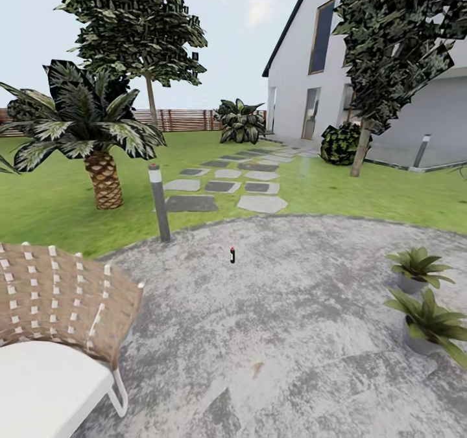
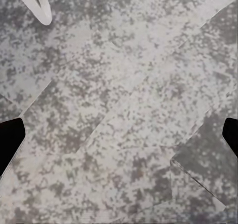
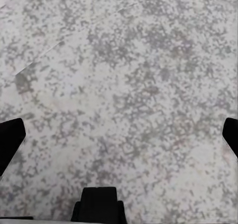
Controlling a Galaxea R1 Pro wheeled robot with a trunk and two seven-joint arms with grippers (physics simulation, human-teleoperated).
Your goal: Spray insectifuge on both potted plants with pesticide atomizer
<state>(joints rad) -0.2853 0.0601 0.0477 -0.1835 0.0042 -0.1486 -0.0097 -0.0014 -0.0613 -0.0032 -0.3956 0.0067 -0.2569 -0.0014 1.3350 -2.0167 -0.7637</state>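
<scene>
Take the round grey mottled paving as your landmark. The pesticide atomizer, a small slim dark bottle with a red tip, stands upright on that paving, toward its far edge and well apart from everything else. Just beyond that far edge, on the rim where the green lawn meets the stone, you have a grey bollard lamp post.

At the paving's right side sit the two potted plants, rosettes of pointed green leaves in little grey pots: the farther one and the nearer one, close beside each other. At the paving's near left corner you see a brown wicker seat with a white cushion.

Beyond the paving, grey stepping stones lead across the lawn toward a white house; a short palm tree stands on the grass to their left, with a brown slatted wooden fence far behind.

Your left gripper hangs over bare paving with its dark fingers spread wide, nothing between them. Your right gripper is likewise spread over bare stone, holding nothing.
</scene>
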